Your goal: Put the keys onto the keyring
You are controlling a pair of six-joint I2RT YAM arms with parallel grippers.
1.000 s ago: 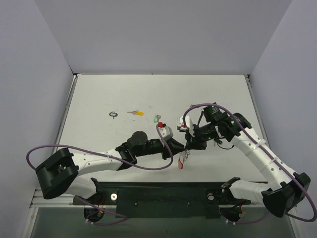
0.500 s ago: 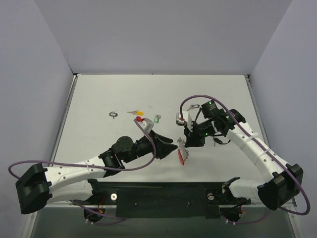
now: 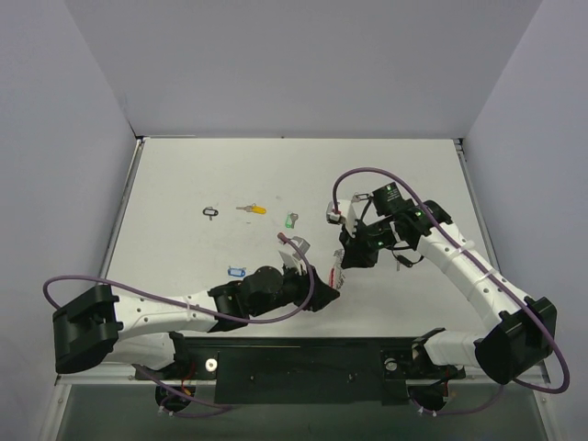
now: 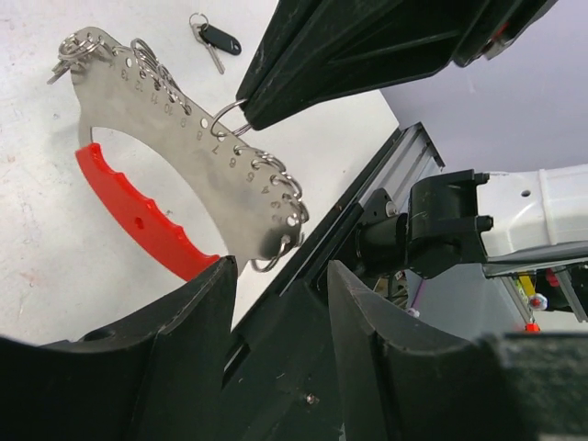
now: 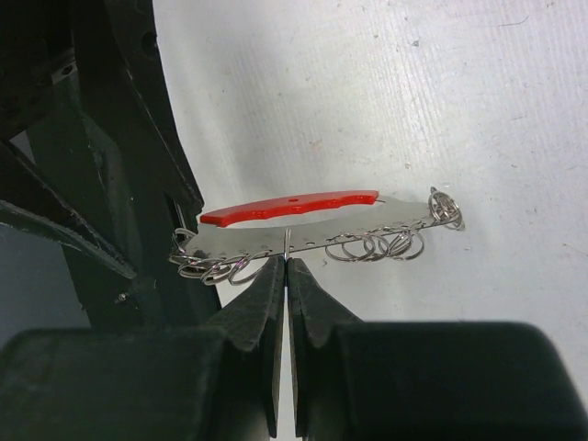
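Right hand [image 5: 287, 265]: pinching one ring [image 4: 230, 118] of the keyring [image 4: 179, 124] | Left hand [image 4: 280, 268]: spread, free; keyring straight ahead, long axis running away up-left, near end just past its fingertips | Keys [image 3: 251, 209]: loose on worktop [image 3: 184, 175], well beyond both hands.

**Tabletop** [image 3: 184, 175], contents by position.

1. Row of three keys, far left quarter: leftmost key [image 3: 211, 212]; middle key [image 3: 250, 209] near it on the right; rightmost key [image 3: 290, 220] further right and slightly nearer the front.
2. Fourth key [image 3: 235, 272]: apart from the row, toward the front, just beyond the left arm.
3. Keyring [image 3: 337, 274]: right of centre, between the two claws. The left claw [image 3: 329, 292] is at its near end, fingers apart on either side of that end. The right claw [image 3: 349, 262] is on its far side, pinched onto one loop along the edge.
4. Fifth key [image 4: 213, 37]: beyond the keyring's far end.
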